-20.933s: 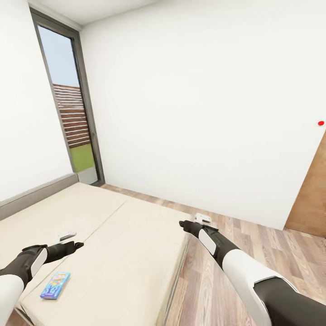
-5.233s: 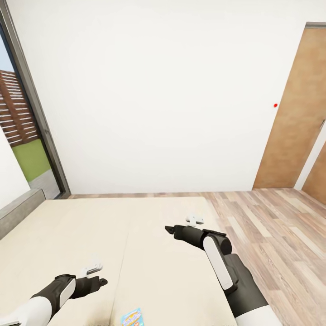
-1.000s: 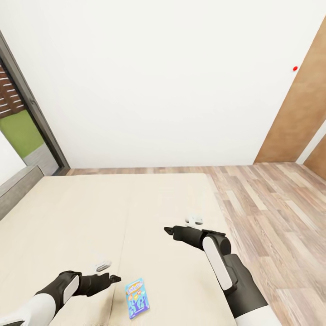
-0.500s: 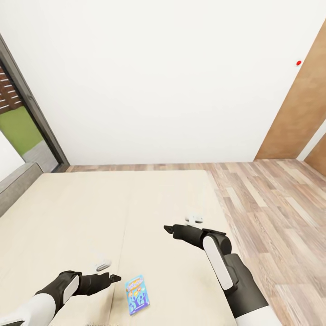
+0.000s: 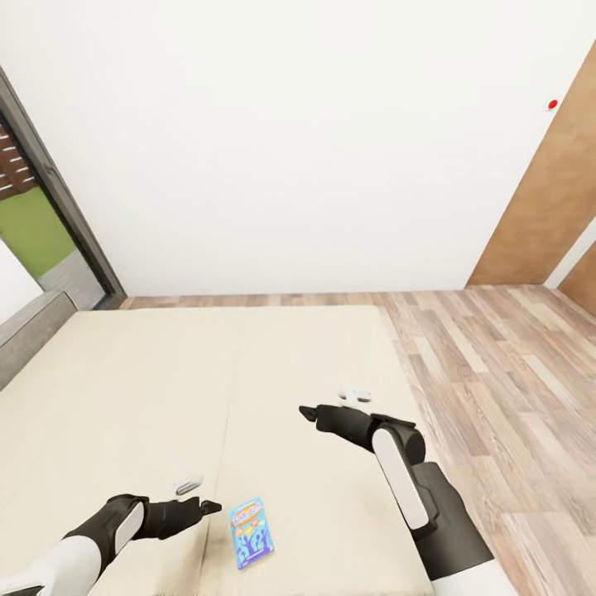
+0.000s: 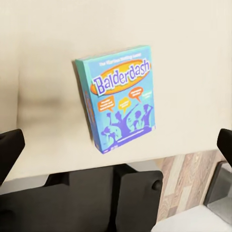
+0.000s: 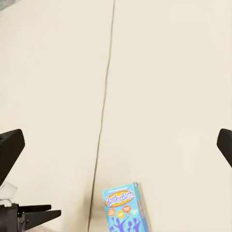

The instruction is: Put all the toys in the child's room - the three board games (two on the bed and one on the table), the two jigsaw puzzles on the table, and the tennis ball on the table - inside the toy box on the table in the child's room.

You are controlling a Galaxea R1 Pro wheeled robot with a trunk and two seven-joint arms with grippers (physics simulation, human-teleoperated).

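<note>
Counting games: you've got one Balderdash box [image 5: 251, 532] flat on the bed [image 5: 124, 389], near its front edge.
Left gripper [image 5: 207, 506]: just beside that box, jaws wide, holding nothing.
Right gripper [image 5: 308, 411]: over the mattress, spread wide too, empty.
</note>
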